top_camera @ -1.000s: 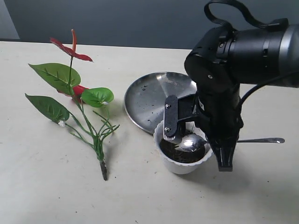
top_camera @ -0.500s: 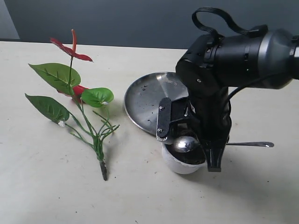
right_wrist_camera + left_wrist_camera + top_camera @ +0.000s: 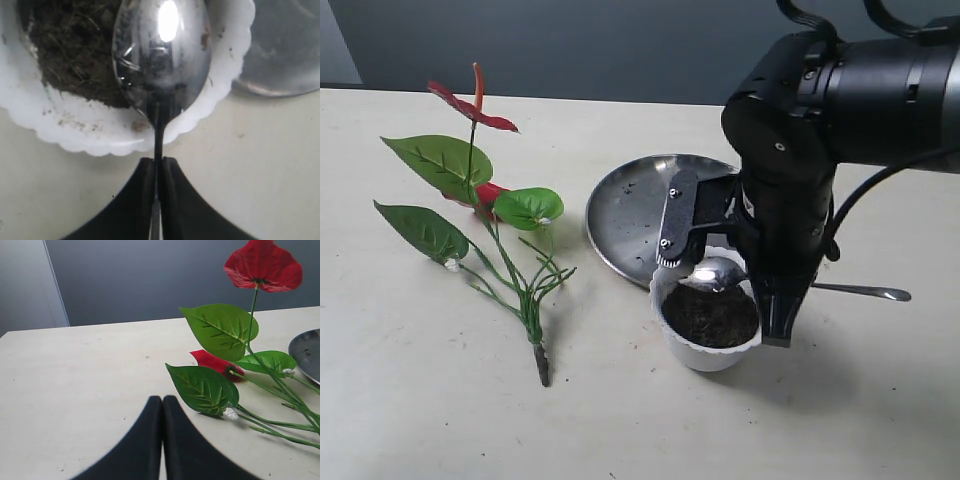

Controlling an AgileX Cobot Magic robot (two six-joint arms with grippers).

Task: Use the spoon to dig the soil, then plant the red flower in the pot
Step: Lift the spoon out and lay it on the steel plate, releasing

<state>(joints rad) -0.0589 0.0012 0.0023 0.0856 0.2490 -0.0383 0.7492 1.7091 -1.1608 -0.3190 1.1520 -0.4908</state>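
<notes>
Between the right fingers [image 3: 132, 205] sits the spoon [image 3: 161, 60] (bowl over pot [image 3: 75, 136]).

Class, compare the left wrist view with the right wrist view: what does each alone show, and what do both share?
Left wrist only: the red flower and the shut, empty left gripper. Right wrist only: the right gripper shut on the spoon, its bowl above the pot holding the soil. Both: the steel plate and the table.
</notes>
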